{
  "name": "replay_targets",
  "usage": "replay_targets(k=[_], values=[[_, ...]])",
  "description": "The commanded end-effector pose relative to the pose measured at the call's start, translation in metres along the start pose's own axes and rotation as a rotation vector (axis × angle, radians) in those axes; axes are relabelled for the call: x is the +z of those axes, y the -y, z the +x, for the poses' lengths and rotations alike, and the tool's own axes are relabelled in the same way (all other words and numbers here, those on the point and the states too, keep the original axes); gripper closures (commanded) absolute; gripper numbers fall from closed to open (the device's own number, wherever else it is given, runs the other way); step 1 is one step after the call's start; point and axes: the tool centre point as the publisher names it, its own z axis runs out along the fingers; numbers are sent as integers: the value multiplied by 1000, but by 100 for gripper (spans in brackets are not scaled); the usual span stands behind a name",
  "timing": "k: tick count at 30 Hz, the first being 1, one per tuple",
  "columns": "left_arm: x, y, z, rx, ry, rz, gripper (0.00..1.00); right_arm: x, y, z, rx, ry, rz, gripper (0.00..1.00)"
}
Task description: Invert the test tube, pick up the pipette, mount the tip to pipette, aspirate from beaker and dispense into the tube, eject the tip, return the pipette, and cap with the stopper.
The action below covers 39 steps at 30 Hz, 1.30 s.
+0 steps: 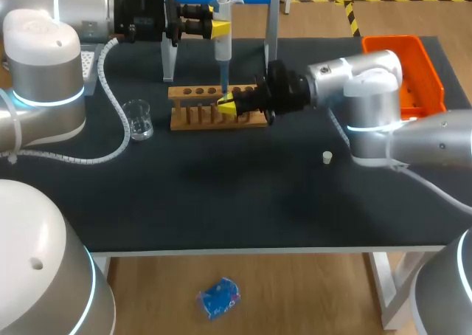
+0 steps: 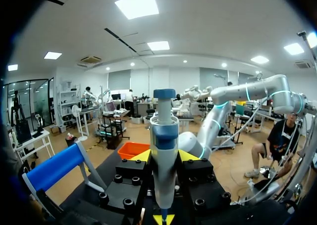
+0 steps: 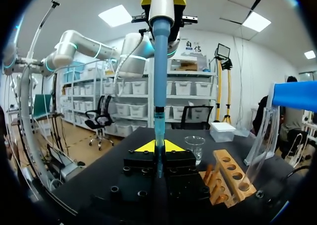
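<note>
My left gripper (image 1: 220,29) is shut on the white body of the pipette (image 1: 222,47), holding it upright above the wooden rack (image 1: 217,108). In the left wrist view the pipette (image 2: 164,145) stands between the left gripper's (image 2: 164,158) fingers. Its blue shaft and clear tip (image 3: 158,128) run straight down into my right gripper (image 3: 158,148). The right gripper (image 1: 230,105) is shut on the thin lower end of the pipette just above the rack. The glass beaker (image 1: 138,119) stands left of the rack. A small white stopper (image 1: 327,156) lies on the mat to the right.
An orange bin (image 1: 413,69) sits at the back right. The blue-topped pipette stand (image 1: 168,58) rises behind the rack, and a tip box (image 1: 88,62) sits at the back left. In the right wrist view the rack (image 3: 230,178) and beaker (image 3: 194,146) lie beside the gripper.
</note>
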Motion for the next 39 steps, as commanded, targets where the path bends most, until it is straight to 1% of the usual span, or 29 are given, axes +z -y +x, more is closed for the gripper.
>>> replay_targets(k=[1, 6, 10, 26, 39], values=[[-1, -1, 0, -2, -2, -4, 100, 0, 1, 3, 53, 8, -38, 100], [-1, -1, 0, -2, -2, -4, 100, 0, 0, 3, 92, 10, -61, 100], [-1, -1, 0, -2, -2, -4, 100, 0, -4, 3, 91, 9, -66, 100], [-1, -1, 0, -2, -2, -4, 100, -3, -26, 0, 15, 8, -75, 100], [-1, -1, 0, -2, -2, -4, 100, -5, -30, -1, -11, 2, -50, 100]])
